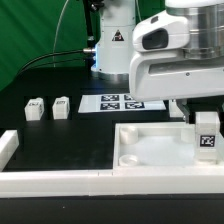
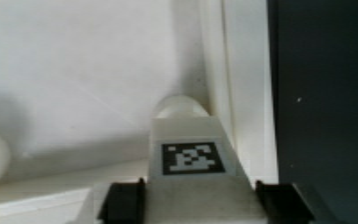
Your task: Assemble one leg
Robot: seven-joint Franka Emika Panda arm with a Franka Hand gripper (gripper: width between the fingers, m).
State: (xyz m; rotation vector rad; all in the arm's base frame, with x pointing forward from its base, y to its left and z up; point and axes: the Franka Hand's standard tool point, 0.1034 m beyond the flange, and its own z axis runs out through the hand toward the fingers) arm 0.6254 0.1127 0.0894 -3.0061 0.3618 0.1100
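My gripper (image 1: 207, 128) is shut on a white leg (image 1: 207, 137) with a black-and-white tag. It holds the leg upright over the right side of the large white tabletop (image 1: 150, 150), near its right rim. In the wrist view the leg (image 2: 194, 145) runs out from between my two black fingertips (image 2: 131, 200), which press on its sides, and its far end meets the tabletop (image 2: 69, 80) by the raised rim. Two more legs, one (image 1: 35, 108) and another (image 1: 62, 107), stand on the black table at the exterior view's left.
The marker board (image 1: 120, 102) lies flat behind the tabletop. White border bars (image 1: 60, 180) run along the front and one (image 1: 8, 148) at the left. The arm's white base (image 1: 115, 45) stands at the back.
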